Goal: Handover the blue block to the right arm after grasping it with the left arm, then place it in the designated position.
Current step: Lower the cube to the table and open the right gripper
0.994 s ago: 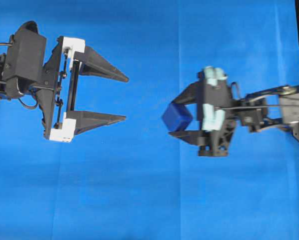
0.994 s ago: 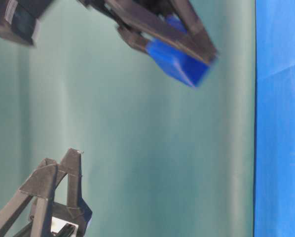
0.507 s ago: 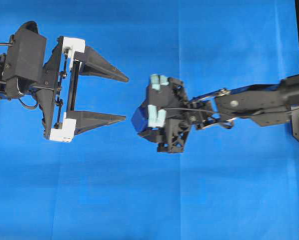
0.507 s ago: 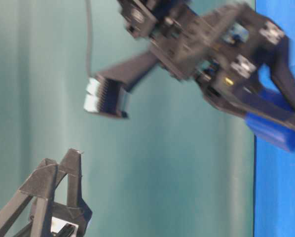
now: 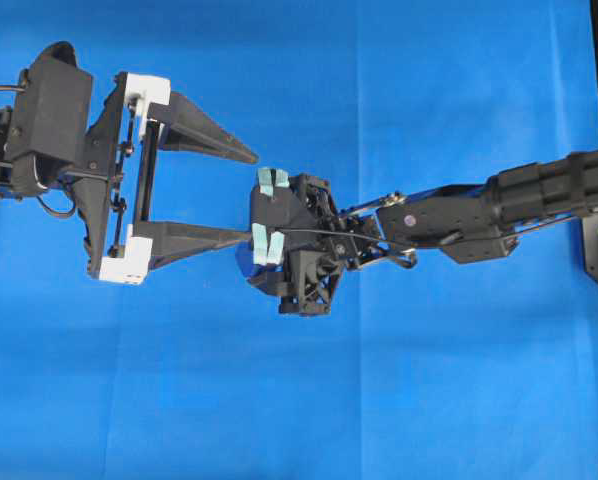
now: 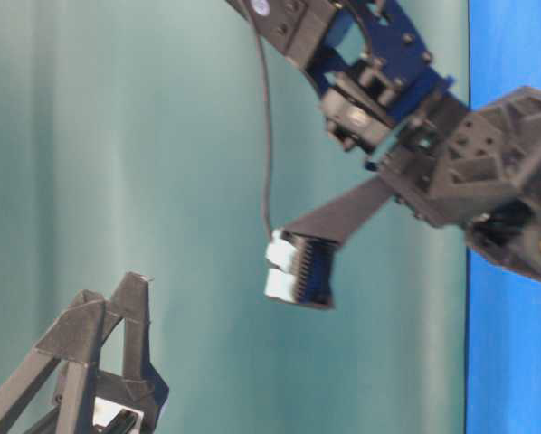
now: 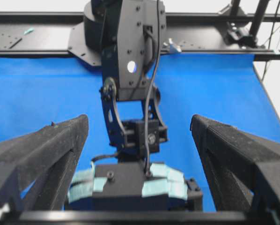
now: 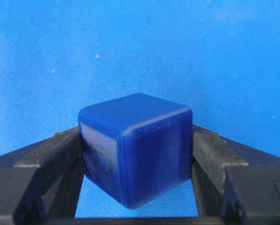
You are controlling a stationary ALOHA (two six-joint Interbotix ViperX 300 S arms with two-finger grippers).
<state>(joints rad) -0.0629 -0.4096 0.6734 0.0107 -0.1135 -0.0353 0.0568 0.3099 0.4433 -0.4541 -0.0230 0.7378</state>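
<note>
The right gripper (image 8: pixel 136 187), clamped on the block (image 8: pixel 136 147), has swung down over the cloth (image 5: pixel 399 90) toward the wide-open, empty left gripper (image 5: pixel 241 195), so placement, apparently, comes next.

blue block (image 8: pixel 135 147): smooth, slightly glossy plastic | cloth (image 5: pixel 429 100): matt blue | claw fingers (image 7: pixel 41 154): grainy black

left arm (image 5: pixel 54 130): black, white brackets | right arm (image 5: pixel 459 215): all black, pale-green tape, thin black cable
</note>
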